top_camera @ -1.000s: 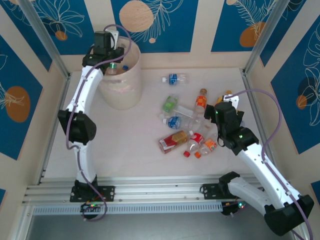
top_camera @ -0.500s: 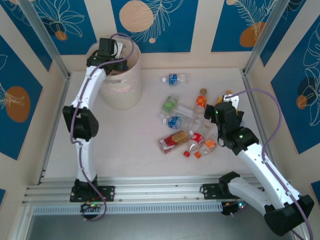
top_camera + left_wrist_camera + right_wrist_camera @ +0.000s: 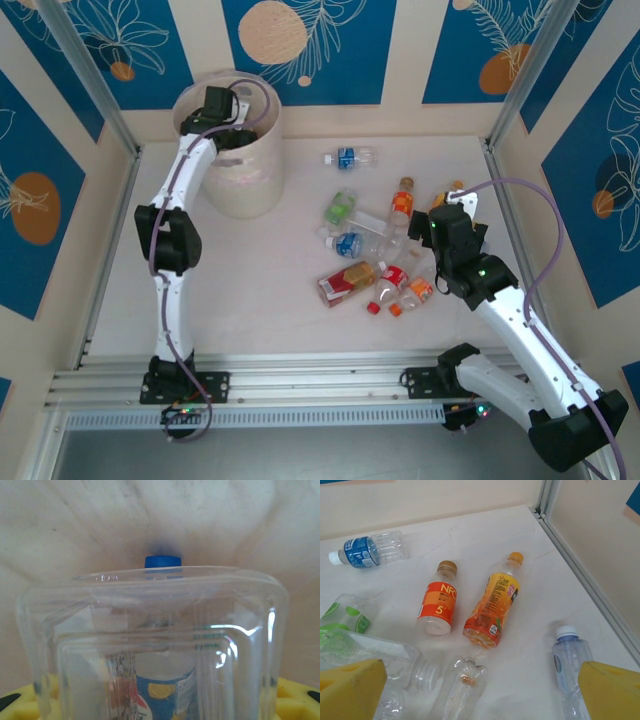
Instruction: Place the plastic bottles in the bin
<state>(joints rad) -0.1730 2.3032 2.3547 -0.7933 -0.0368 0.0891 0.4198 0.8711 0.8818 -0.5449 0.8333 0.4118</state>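
Note:
The bin (image 3: 246, 183), a tall pale translucent tub, stands at the far left. My left gripper (image 3: 224, 122) reaches down inside it. In the left wrist view a clear square-shouldered plastic bottle (image 3: 150, 625) sits between the yellow pads (image 3: 299, 696), and the left gripper (image 3: 160, 702) is shut on it. Through it shows a blue-capped bottle (image 3: 163, 561) lying in the bin. My right gripper (image 3: 441, 223) (image 3: 480, 690) hangs open above the right side of the loose pile, over a clear bottle (image 3: 457, 690). Ahead lie an orange NFC bottle (image 3: 437, 605) and a yellow-orange bottle (image 3: 492, 605).
Several more bottles lie mid-table: a blue-label one (image 3: 347, 157) alone at the back, a green one (image 3: 341, 208), a large red-label one (image 3: 348, 281). A white-capped clear bottle (image 3: 572, 662) lies by my right pad. The metal frame rail (image 3: 585, 575) bounds the right side.
The left arm has straightened and carried its gripper, with the bottle, from above the rim down into the bin. The right arm has not moved.

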